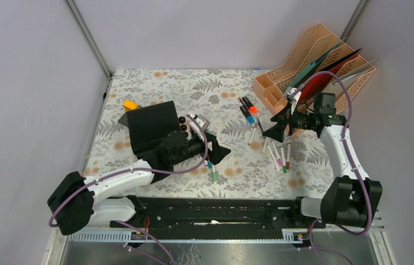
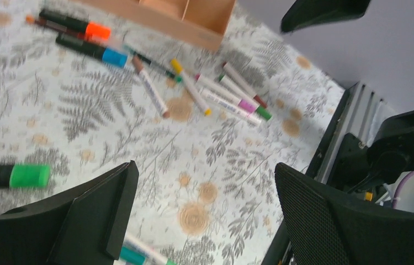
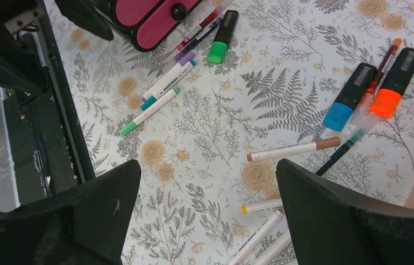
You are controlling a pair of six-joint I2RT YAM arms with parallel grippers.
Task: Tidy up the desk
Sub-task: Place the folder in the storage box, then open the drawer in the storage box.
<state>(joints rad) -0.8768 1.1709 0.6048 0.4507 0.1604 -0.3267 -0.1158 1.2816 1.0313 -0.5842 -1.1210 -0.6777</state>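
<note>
The desk (image 1: 155, 83) wears pale cloth printed with ferns and orange flowers. Loose pens (image 1: 278, 155) and highlighters (image 1: 248, 108) lie scattered right of centre. My left gripper (image 1: 219, 152) hovers low over the middle of the cloth, open with cloth (image 2: 205, 204) and pens visible below, between its fingers; a green-capped highlighter (image 2: 14, 176) lies just left of it. My right gripper (image 1: 275, 131) hangs open above the pen cluster, nothing held. Its view shows a brown-tipped pen (image 3: 293, 150), blue (image 3: 350, 97) and orange (image 3: 394, 83) highlighters, and white pens (image 3: 260, 234) below its right finger (image 3: 348, 221).
A black case (image 1: 149, 128) lies at the left, pink-sided in the right wrist view (image 3: 147, 16), with a yellow block (image 1: 130, 104) behind it. An orange file organizer (image 1: 315, 66) holding folders stands at the back right. The black slotted rail (image 1: 216, 212) runs along the near edge.
</note>
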